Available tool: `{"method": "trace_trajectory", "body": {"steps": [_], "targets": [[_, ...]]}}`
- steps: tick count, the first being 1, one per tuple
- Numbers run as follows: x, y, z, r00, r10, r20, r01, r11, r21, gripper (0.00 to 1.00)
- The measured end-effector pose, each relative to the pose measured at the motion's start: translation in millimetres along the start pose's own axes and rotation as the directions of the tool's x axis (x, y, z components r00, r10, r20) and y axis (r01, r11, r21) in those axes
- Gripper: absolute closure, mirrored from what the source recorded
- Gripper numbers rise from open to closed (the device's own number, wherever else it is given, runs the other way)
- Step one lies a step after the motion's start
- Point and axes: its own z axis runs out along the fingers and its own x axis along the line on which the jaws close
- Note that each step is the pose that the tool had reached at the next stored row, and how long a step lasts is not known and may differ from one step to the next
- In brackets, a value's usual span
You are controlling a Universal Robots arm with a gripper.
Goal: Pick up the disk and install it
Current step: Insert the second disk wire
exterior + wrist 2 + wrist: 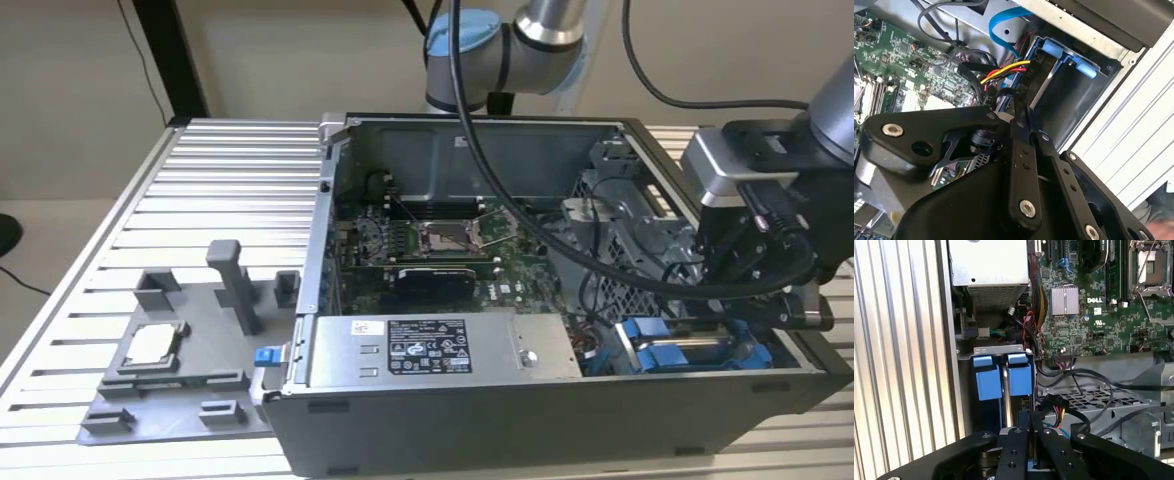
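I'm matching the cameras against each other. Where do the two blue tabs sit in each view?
Exterior view: blue tabs in the case's near corner, on the exterior view's right.
Second wrist view: tabs just beyond the pincer, by the case wall.
First wrist view: tabs side by side, between the ribbed table and the cables.
Shared landmark: the green motherboard.

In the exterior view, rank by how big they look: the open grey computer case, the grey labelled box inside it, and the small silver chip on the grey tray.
Largest to smallest:
1. Open grey metal computer case.
2. Grey box with black-and-white label.
3. Small square silver chip.
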Motion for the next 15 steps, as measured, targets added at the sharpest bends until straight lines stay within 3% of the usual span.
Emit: {"method": "trace_trajectory", "body": {"steps": [3,5,8,11,15], "targets": [[0.0,0.1,0.0,1.0,0.0,0.0006,0.0,1.0,-0.0001,1.0],[0.0,0.1,-0.1,0.9999,0.0,0.0111,0.0,1.0,-0.0002,1.0],[0.1,0.1,-0.6,0.9999,0.0,0.0145,0.0,1.0,-0.0001,1.0],[2.1,-0.1,-2.2,0.9991,0.001,0.0425,-0.001,1.0,-0.0021,1.0],[12.0,-1.1,-3.5,0.9976,0.002,0.0688,-0.002,1.0,-0.0042,1.0]]}}
